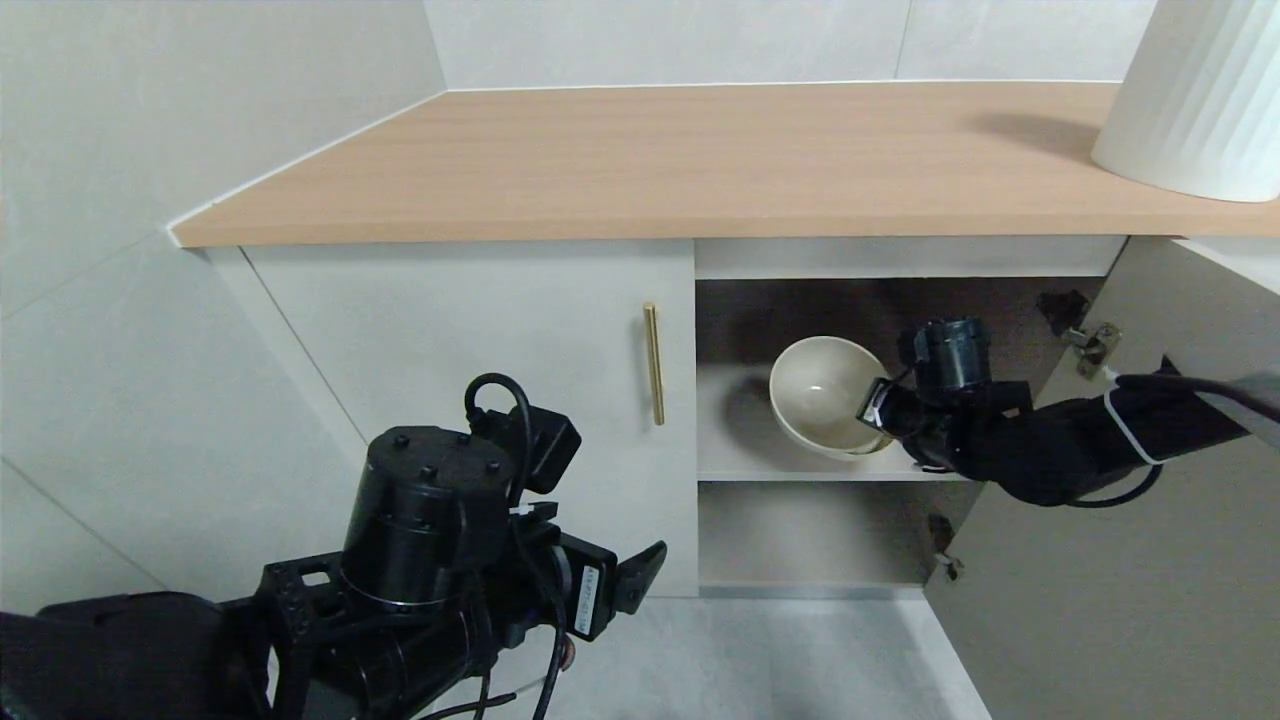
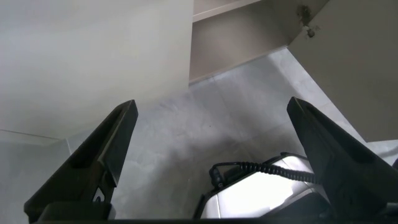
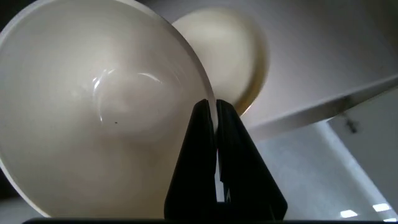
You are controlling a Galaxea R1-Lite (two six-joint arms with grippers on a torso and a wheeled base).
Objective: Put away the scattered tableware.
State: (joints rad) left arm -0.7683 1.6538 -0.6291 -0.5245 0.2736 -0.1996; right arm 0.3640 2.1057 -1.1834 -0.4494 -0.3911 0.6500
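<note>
A cream bowl (image 1: 818, 395) is held tilted above the middle shelf (image 1: 735, 462) of the open cabinet, its inside facing outward. My right gripper (image 1: 876, 412) is shut on the bowl's (image 3: 93, 118) rim, with both fingers (image 3: 202, 143) pinching the thin edge. Behind the bowl in the right wrist view is a second cream rounded piece (image 3: 233, 56). My left gripper (image 1: 632, 580) hangs low in front of the closed cabinet door, above the floor. It (image 2: 211, 109) stands open with nothing between its fingers.
The right cabinet door (image 1: 1100, 560) is swung open beside my right arm. The left door (image 1: 480, 350), with a gold handle (image 1: 652, 363), is closed. On the wooden countertop (image 1: 650, 160) stands a white ribbed container (image 1: 1200, 100) at the far right. A lower shelf space (image 1: 810, 535) lies below.
</note>
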